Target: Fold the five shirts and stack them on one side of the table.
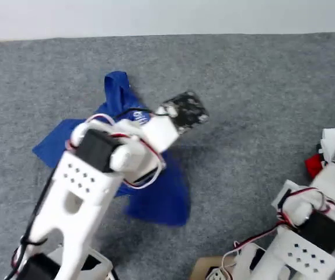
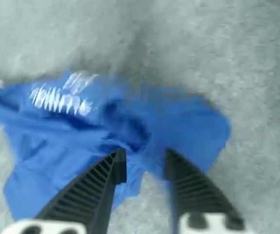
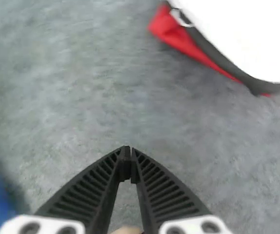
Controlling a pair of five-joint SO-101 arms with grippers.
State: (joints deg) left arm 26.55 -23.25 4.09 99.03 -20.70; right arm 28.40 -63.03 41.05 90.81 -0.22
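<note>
The left gripper (image 2: 145,158) hangs released, fingers spread, well above the crumpled blue shirt (image 1: 156,201) on the grey table (image 1: 243,87). Well right of that shirt, the right gripper (image 3: 130,156) is clenched empty, with a white, black and red shirt pile (image 3: 228,29) beyond it.

Matt cloth, matt plastic, fuzzy grey cover.
Blue shirt (image 1: 156,204), 9 o'clock side of table: soft matt cloth, crumpled, flat white print. Table cover (image 1: 255,87): grey, felt-like, rough nap, no shine. Left gripper (image 2: 144,163) and right gripper (image 3: 130,165): black matt plastic, ribbed inner faces. Left arm shell (image 1: 83,192): smooth white plastic, slight sheen, perforated panel. At 3 o'clock, white shirt (image 3: 237,34): smooth matt cloth, dark trim, over red shirt (image 3: 171,35), same matt weave.
</note>
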